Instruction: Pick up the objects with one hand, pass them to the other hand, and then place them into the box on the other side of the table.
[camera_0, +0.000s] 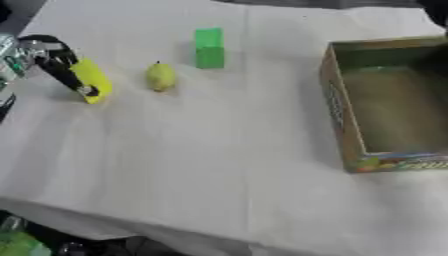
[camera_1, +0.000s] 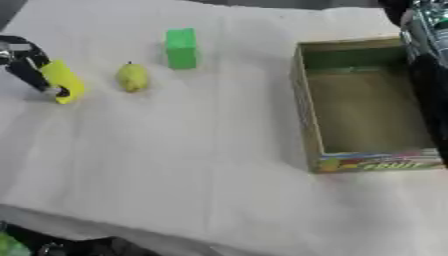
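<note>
At the far left, the left hand (camera_0: 59, 67) has its dark fingers curled round a yellow block (camera_0: 92, 81) that leans on the table (camera_0: 219, 165). Next comes a pear (camera_0: 160, 76), then a green block (camera_0: 209, 48), both apart. On the right sits the box (camera_0: 343, 120), with nothing in it. The yellow block could slip out, I think, though a finger grips it near its lower end. Only the right eye view shows much of the right arm (camera_1: 427, 55); its hand is at the right edge.

1. We note a yellow elongated object (camera_0: 93, 80), tilted, far left of the box (camera_0: 343, 131).
2. Yellow-green pear (camera_0: 160, 76), stem up, nearer the box.
3. Green block (camera_0: 209, 48), upright, nearest the box.
4. Box open, its inside bare.
</note>
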